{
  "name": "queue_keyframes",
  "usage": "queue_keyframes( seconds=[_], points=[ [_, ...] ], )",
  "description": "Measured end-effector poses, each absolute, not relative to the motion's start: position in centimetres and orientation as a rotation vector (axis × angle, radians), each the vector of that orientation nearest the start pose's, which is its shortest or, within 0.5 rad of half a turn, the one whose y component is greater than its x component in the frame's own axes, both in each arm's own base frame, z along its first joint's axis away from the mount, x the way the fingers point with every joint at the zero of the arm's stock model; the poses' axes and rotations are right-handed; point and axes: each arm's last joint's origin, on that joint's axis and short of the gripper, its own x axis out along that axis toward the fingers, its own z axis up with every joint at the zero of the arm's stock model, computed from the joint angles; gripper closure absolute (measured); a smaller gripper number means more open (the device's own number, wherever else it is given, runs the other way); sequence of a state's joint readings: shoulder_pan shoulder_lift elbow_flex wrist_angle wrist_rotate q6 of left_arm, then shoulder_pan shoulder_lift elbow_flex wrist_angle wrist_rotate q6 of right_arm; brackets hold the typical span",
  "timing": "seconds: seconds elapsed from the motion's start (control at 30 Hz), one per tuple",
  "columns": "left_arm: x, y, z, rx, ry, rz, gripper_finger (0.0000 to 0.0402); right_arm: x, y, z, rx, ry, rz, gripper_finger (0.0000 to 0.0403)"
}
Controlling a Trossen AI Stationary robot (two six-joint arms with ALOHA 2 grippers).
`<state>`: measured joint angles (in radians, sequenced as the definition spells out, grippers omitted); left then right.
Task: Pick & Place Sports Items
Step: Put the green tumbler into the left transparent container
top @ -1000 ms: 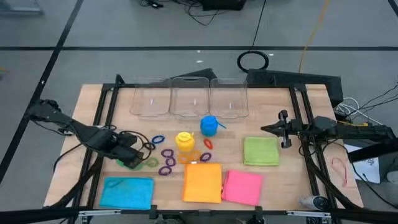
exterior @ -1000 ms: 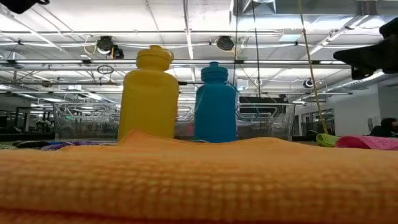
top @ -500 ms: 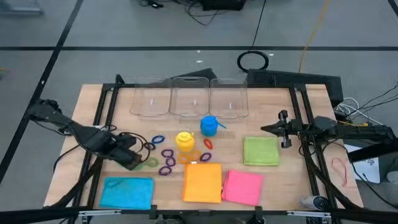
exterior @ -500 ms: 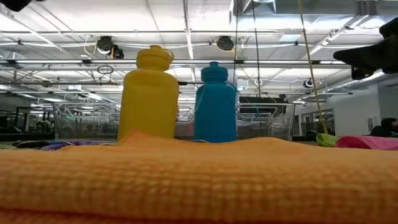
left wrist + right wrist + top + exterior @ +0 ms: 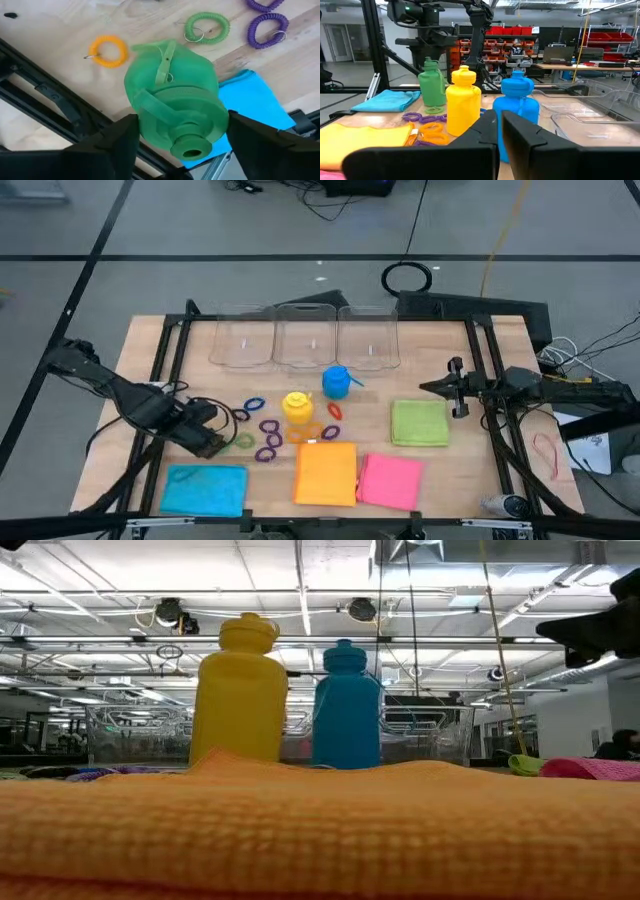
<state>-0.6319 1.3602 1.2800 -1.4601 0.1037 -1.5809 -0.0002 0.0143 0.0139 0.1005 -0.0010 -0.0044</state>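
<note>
The left claw, at the lower left of the table, has its fingers partly open on either side of the green bottle; whether they grip it I cannot tell. The right claw waits at right, fingers together, empty. All three bins look empty (nothing sorted): yellow bottle, blue bottle, rings and four cloths remain.

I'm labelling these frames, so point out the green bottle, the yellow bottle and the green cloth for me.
green bottle (image 5: 175, 102), left wrist view, on its body just above the cap.
yellow bottle (image 5: 238, 700), low view, on the middle of its body.
green cloth (image 5: 419, 423), high view, on the centre of the folded square.
</note>
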Motion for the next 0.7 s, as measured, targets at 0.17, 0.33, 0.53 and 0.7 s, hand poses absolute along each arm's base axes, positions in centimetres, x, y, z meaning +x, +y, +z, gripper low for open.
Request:
queue_keyframes(
  seconds=[0.17, 0.33, 0.53, 0.7],
  points=[
    [17.3, -13.0, 30.5, -0.817, 1.518, 0.697, 0.0189, 9.7, 0.0, 17.7, -0.005, -0.100, 0.001, 0.0403],
    [17.3, -13.0, 30.5, -0.806, 1.521, 0.686, 0.0189, 9.7, 0.0, 17.7, -0.005, -0.100, 0.001, 0.0403],
    [17.4, -12.6, 31.2, -0.812, 1.470, 0.682, 0.0189, 9.7, 0.0, 17.7, -0.005, -0.100, 0.001, 0.0403],
    [17.3, -12.1, 33.9, -0.827, 1.331, 0.647, 0.0189, 9.7, 0.0, 17.7, -0.005, -0.100, 0.001, 0.0403]
  ],
)
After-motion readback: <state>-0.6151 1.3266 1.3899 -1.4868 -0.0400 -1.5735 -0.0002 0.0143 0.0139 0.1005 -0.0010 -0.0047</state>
